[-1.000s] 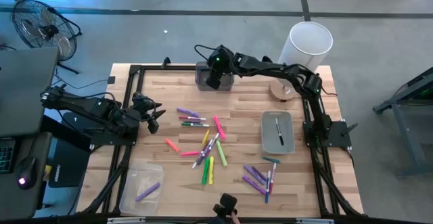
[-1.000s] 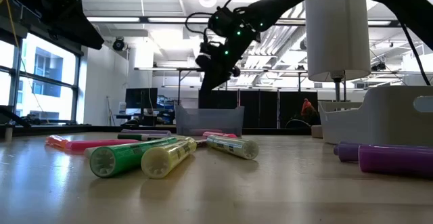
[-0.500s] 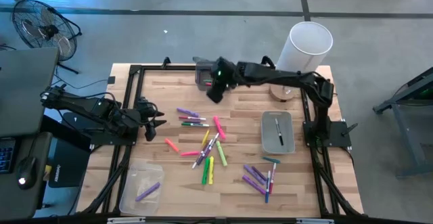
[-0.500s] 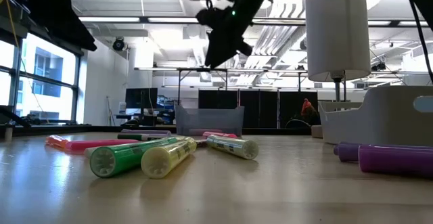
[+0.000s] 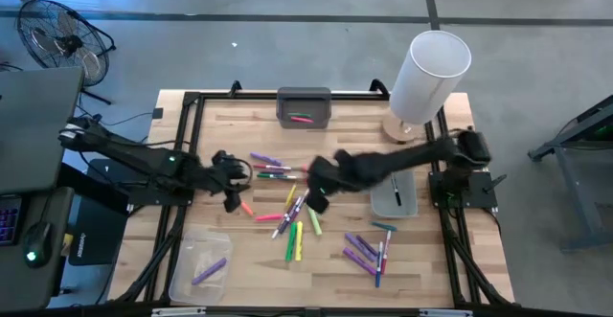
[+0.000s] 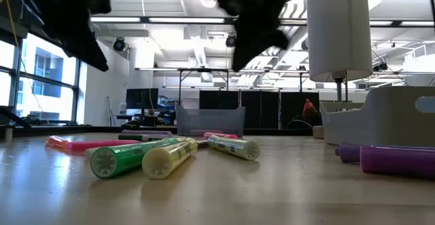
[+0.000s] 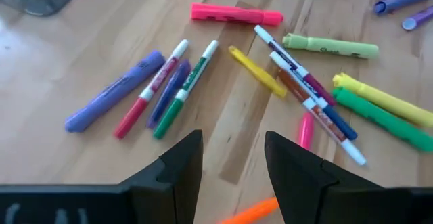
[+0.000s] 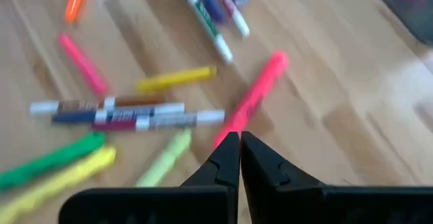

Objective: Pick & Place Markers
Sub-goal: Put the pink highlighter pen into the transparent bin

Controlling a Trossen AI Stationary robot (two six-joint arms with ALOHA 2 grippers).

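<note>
Nearest markers: a green marker (image 6: 129, 158) and a yellow marker (image 6: 170, 158) lie side by side at the desk's near edge, with a purple marker (image 6: 397, 160) off to one side; round barrels like these probably roll at a nudge.
Main pile: most markers lie loose and crossed at the middle of the desk (image 5: 230, 250); a few purple ones (image 5: 360, 250) sit nearer the front.
Right end effector (image 5: 316, 185): it hovers over the pile with fingers pressed together and nothing between them, just above a pink marker (image 8: 250, 102).
Risk, right: if it descends without parting the fingers, it would likely push the pink marker aside instead of gripping it and scatter the neighbours.
Left end effector (image 5: 233, 185): fingers apart and empty, well above the desk near an orange marker (image 7: 254, 212) at the pile's left side.
Risk, left: the thin white-barrelled pens (image 7: 308, 92) overlap, so a grip there may catch two at once.
Risk, both: the two arms work close over the same pile and could collide.
Far tray (image 5: 304, 106): it already holds a pink and a green marker.
Hard to make out: in the low view both arms are dark shapes only; the clear tray (image 5: 196, 260) at front left shows one purple marker, the rest of its contents unclear.
</note>
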